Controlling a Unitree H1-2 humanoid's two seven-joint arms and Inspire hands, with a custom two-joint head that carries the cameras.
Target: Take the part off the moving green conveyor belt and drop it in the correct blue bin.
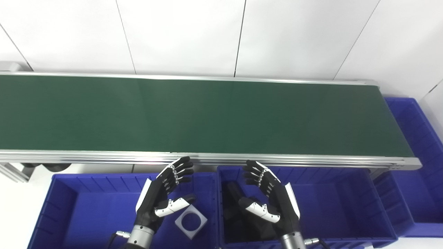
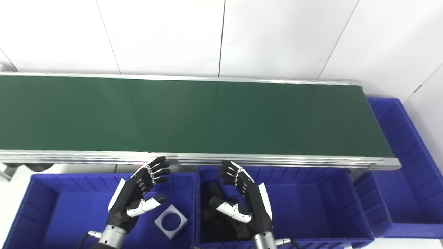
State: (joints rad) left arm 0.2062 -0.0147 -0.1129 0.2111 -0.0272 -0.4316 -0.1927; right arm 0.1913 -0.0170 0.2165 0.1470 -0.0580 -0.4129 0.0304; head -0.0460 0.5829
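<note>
Square pale-grey part with a round hole [image 1: 190,220] lies flat on the floor of the left blue plastic bin [image 1: 86,207], turned so its corners point like a diamond, toward that bin's 3 o'clock wall. You can see it just below the thumb of your left robot hand [image 1: 162,195]; whether the thumb touches it cannot be told. That left robot hand hovers over the bin, released, fingers [image 1: 180,169] spread apart and reaching toward 1 o'clock, their tips close to the near aluminium rail [image 1: 104,157] of the conveyor.

Your right robot hand [image 1: 268,199] mirrors it over the middle blue plastic bin [image 1: 328,207], also released, fingers fanned toward 11 o'clock and thumb stretched to 9 o'clock. Under it, at the bin's 9 o'clock end, sit dark shapes too shadowed for you to identify. The two bins stand side by side, walls touching, directly at 6 o'clock of the long dark-green conveyor belt [image 1: 207,114], which spans the view from 9 to 3 o'clock with its surface bare. At the belt's 3 o'clock end a third blue plastic bin [image 1: 415,138] stands, running from 12 to 6 o'clock. White wall panels [image 1: 180,34] fill the 12 o'clock side.
</note>
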